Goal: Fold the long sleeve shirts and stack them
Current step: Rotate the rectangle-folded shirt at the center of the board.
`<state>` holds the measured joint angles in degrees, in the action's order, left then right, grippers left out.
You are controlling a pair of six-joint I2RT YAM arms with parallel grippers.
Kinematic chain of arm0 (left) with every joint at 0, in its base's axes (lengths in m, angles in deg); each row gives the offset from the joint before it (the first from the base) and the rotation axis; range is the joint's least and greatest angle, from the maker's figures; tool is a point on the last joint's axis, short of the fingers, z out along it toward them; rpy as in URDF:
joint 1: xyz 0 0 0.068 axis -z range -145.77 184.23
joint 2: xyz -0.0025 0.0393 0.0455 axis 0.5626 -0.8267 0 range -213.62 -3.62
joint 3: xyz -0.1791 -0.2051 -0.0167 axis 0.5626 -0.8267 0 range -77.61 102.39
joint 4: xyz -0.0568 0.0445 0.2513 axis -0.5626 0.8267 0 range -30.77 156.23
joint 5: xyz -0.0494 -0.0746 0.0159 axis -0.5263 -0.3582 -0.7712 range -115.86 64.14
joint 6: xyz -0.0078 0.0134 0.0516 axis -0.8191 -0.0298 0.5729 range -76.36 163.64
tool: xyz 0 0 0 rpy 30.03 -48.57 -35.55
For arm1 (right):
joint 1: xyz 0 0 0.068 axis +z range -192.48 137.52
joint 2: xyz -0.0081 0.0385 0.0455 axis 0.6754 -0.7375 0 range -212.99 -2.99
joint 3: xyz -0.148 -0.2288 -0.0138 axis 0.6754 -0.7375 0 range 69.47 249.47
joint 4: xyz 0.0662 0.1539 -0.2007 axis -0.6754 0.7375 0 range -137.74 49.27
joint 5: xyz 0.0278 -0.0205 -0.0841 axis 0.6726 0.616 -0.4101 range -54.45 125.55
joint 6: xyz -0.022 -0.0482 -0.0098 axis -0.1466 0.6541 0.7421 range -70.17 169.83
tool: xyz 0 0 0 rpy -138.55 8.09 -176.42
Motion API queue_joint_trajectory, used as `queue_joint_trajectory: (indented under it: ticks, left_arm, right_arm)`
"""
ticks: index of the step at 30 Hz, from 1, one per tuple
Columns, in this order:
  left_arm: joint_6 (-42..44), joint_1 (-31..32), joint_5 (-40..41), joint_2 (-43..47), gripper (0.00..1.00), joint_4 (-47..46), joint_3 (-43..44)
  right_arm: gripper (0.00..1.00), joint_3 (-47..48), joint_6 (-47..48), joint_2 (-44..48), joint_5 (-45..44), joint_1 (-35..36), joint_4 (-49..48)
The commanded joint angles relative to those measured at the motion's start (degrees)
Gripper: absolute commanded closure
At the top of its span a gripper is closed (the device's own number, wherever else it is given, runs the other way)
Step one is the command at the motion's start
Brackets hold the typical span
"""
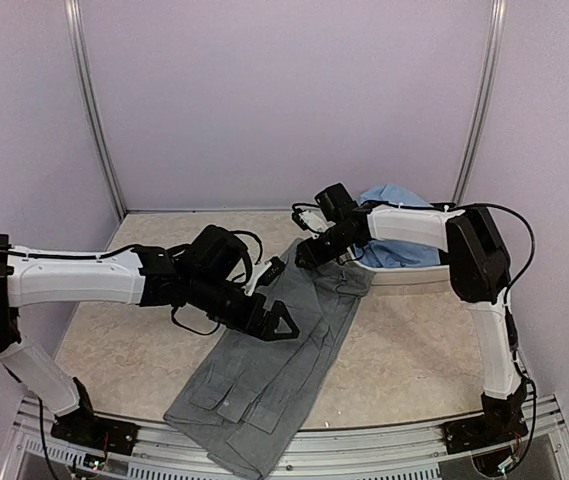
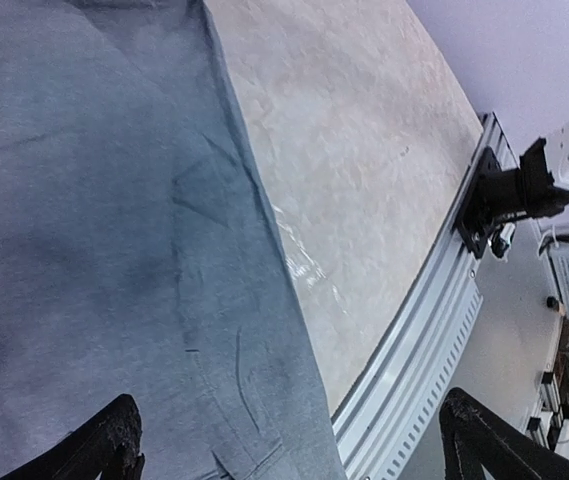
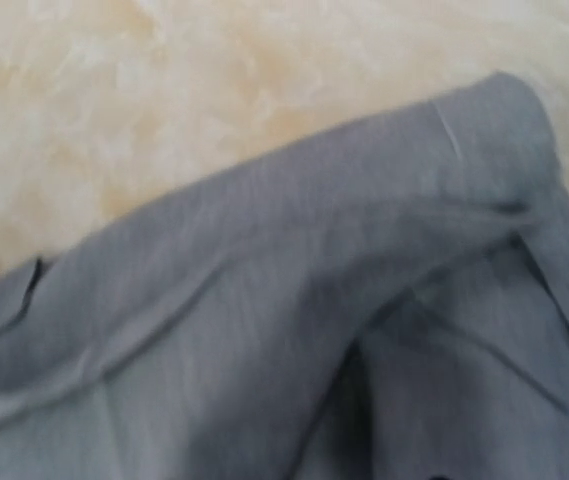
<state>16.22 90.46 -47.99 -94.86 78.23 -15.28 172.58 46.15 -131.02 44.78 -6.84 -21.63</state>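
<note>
A slate grey long sleeve shirt (image 1: 274, 380) lies stretched out diagonally on the table, from the middle down to the near edge. My left gripper (image 1: 282, 325) hovers over its middle, open wide; in the left wrist view its black fingertips (image 2: 114, 445) straddle the shirt's right edge (image 2: 264, 330). My right gripper (image 1: 307, 255) is at the shirt's far end. Grey cloth (image 3: 264, 300) fills the right wrist view, bunched up and hiding the fingers, but it is not gripped. A light blue shirt (image 1: 399, 215) lies heaped at the back right.
The blue shirt sits in a white basin (image 1: 404, 277) under my right arm. The beige table (image 1: 404, 340) ends in a metal rail (image 2: 424, 330) at the near edge, over which the grey shirt hangs slightly. Purple walls enclose the back and sides.
</note>
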Motion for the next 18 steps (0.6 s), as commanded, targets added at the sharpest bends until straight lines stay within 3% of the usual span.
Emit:
queue_joint_trajectory:
  ticks: [1, 7, 18]
  left_arm:
    - [-0.73, -4.05, 5.82, 4.48, 0.01, -1.88, -2.45]
    - [-0.92, -7.1, 9.76, 8.29, 0.01, -1.97, -3.44]
    - [-0.36, -12.29, 12.12, 10.91, 0.01, -1.51, -5.24]
  right_arm:
    - [0.41, 5.75, -2.31, -4.38, 0.84, 0.41, 1.04]
    - [0.39, 14.89, -4.09, -12.78, 1.53, 0.39, 3.58]
    - [0.39, 22.39, -8.58, -20.57, 10.18, 0.12, 1.78]
